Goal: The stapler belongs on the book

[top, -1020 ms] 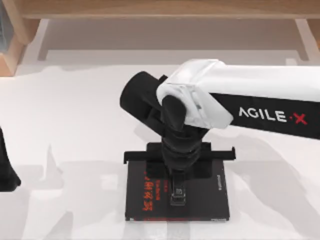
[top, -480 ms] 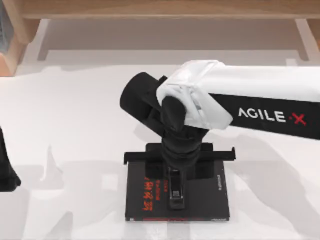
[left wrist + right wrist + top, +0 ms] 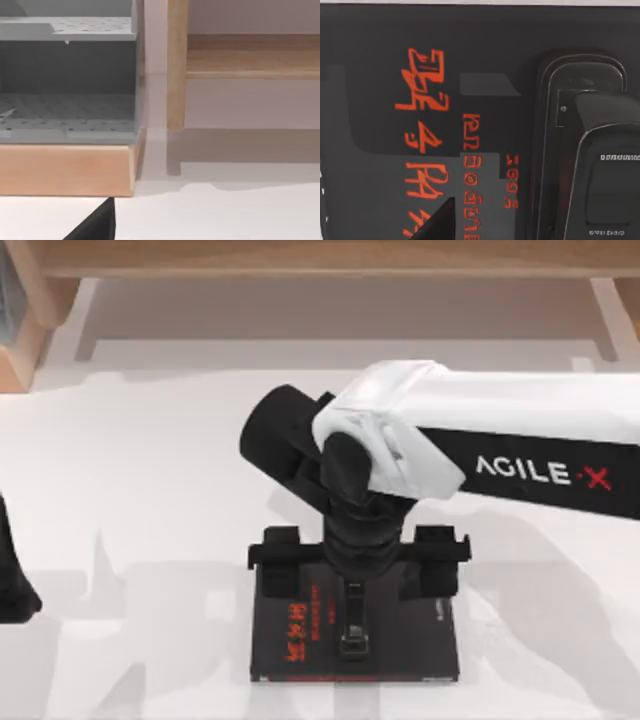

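Lying on the book: the stapler (image 3: 353, 622) rests flat on the black cover of the book (image 3: 400, 645), near the middle of it and just beside the column of red characters (image 3: 300, 630).
Stapler axis: its long axis runs from the book's far edge toward its near edge in the top view, roughly in line with the red column; the end with grey-white metal details points to the near edge.
Stapler up close: in the right wrist view the stapler (image 3: 585, 150) lies against the cover, with the red characters (image 3: 427, 145) alongside it and apart from it.
Right gripper: the right gripper (image 3: 358, 570) hangs over the far part of the book, directly above the stapler's far end; its fingers (image 3: 280, 565) are spread wide, one out over each side of the book, and grip nothing.
Contact: neither finger touches the stapler; I cannot tell whether the fingers touch the book.
Left arm: parked well away from the book at the table's left edge, seen as a dark shape (image 3: 12, 580); whether its gripper is open or closed cannot be told.
Hidden: the stapler's far end is covered by the right arm's wrist, and the book's far edge by the gripper's crossbar.
Book's place: on the white table (image 3: 150, 500), toward the near edge.
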`<control>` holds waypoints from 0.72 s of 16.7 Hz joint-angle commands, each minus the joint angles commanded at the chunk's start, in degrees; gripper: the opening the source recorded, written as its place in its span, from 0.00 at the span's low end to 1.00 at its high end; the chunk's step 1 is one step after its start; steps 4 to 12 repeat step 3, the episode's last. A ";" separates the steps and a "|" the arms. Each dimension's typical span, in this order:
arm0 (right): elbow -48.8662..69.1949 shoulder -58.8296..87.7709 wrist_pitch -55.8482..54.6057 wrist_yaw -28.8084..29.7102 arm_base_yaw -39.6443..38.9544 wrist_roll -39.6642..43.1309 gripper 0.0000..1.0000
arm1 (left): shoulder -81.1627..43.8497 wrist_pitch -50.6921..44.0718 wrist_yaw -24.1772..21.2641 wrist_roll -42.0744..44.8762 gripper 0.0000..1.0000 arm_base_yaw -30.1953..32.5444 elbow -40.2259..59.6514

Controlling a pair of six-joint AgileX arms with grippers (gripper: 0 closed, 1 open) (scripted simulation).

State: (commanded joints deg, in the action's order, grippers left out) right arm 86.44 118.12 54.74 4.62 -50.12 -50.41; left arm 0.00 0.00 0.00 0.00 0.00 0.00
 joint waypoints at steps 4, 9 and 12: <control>0.00 0.00 0.00 0.00 0.00 0.00 1.00 | 0.00 0.00 0.00 0.00 1.00 0.00 0.00; 0.00 0.00 0.00 0.00 0.00 0.00 1.00 | 0.00 0.00 0.00 0.00 1.00 0.00 0.00; 0.00 0.00 0.00 0.00 0.00 0.00 1.00 | 0.00 0.00 0.00 0.00 1.00 0.00 0.00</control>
